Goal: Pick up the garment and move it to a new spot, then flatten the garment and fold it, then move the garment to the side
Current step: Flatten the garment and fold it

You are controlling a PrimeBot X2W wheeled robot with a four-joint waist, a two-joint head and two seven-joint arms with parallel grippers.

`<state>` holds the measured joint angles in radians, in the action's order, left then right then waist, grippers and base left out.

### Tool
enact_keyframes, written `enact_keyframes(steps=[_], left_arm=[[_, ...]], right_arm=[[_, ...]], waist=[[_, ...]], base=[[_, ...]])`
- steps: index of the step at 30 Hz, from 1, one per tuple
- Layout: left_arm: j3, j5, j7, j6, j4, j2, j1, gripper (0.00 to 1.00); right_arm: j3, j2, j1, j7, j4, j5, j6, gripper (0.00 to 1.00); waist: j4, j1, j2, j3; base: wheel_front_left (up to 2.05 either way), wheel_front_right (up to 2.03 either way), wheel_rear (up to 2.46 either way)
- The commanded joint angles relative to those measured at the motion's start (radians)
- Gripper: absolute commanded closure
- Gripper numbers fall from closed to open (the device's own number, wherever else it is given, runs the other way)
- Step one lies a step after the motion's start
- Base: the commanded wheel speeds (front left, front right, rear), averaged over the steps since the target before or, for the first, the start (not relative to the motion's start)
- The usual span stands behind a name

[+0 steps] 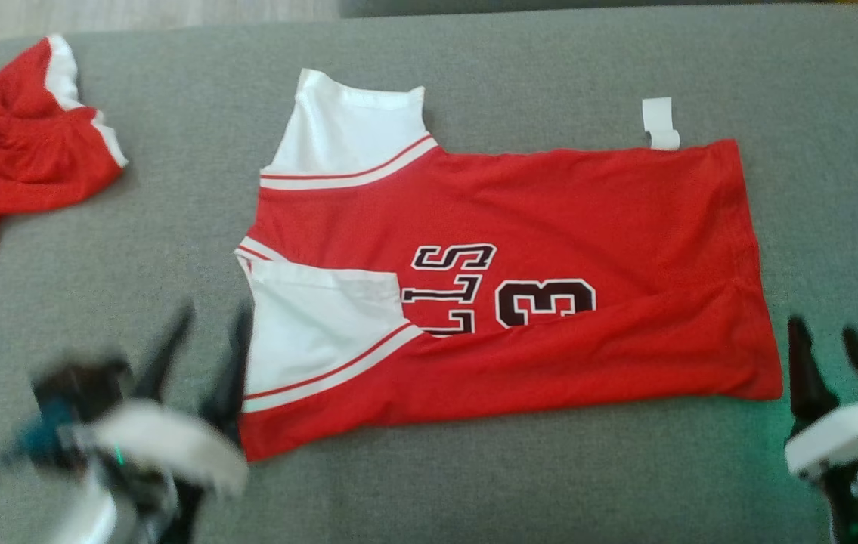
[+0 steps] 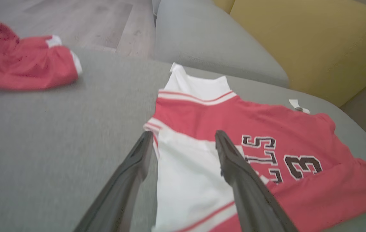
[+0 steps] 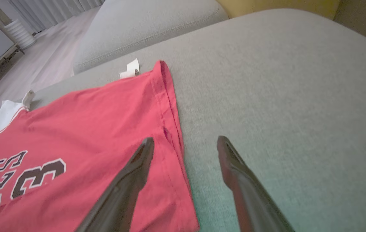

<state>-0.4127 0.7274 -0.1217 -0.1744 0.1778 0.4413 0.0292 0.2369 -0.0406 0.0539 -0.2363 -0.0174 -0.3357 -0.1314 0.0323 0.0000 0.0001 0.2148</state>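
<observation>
Note jersey (image 1: 519, 302) flat mid-sofa (image 1: 549, 483), shoulders toward 9 o'clock, hem toward 3. Left gripper (image 1: 215, 313) at 7 o'clock by white shoulder edge, jaws spread, empty. Right gripper (image 1: 825, 329) at 4 o'clock by hem corner, jaws spread, empty.

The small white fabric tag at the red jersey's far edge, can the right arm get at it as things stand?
Probably yes. The right arm's fingers stand open beside the red jersey, and only the jersey's flat hem end lies between them and the small white fabric tag.
</observation>
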Motion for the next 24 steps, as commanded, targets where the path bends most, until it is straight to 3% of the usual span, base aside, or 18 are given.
enact_keyframes(steps=[1,6,12,17,24], left_arm=[[0.058,-0.017,-0.019,0.008,0.052,0.039,0.117,0.00],[0.071,-0.060,-0.124,0.058,0.040,0.104,0.405,0.00],[0.059,-0.080,-0.244,0.126,-0.110,0.145,0.693,0.00],[0.025,-0.111,-0.292,0.186,-0.251,0.172,0.822,0.00],[0.017,-0.124,-0.318,0.200,-0.394,0.187,0.889,0.00]], right_arm=[[-0.019,-0.010,-0.059,-0.001,0.056,0.014,0.001,0.00],[-0.050,-0.010,-0.150,-0.044,0.119,0.052,0.001,0.00],[-0.127,-0.010,-0.259,-0.054,0.137,0.079,0.001,0.00],[-0.182,-0.010,-0.310,-0.039,0.139,0.081,0.001,0.00],[-0.219,-0.010,-0.344,-0.016,0.160,0.071,0.001,0.00]], waist=[[-0.010,0.0000,-0.0001,0.013],[-0.045,0.0000,-0.0001,0.066],[-0.118,0.0000,-0.0001,0.161],[-0.178,0.0000,-0.0001,0.249],[-0.230,0.0000,-0.0001,0.335]], base=[[0.00,0.00,0.00],[0.00,0.00,0.00],[0.00,0.00,0.00],[0.00,0.00,0.00],[0.00,0.00,0.00]])
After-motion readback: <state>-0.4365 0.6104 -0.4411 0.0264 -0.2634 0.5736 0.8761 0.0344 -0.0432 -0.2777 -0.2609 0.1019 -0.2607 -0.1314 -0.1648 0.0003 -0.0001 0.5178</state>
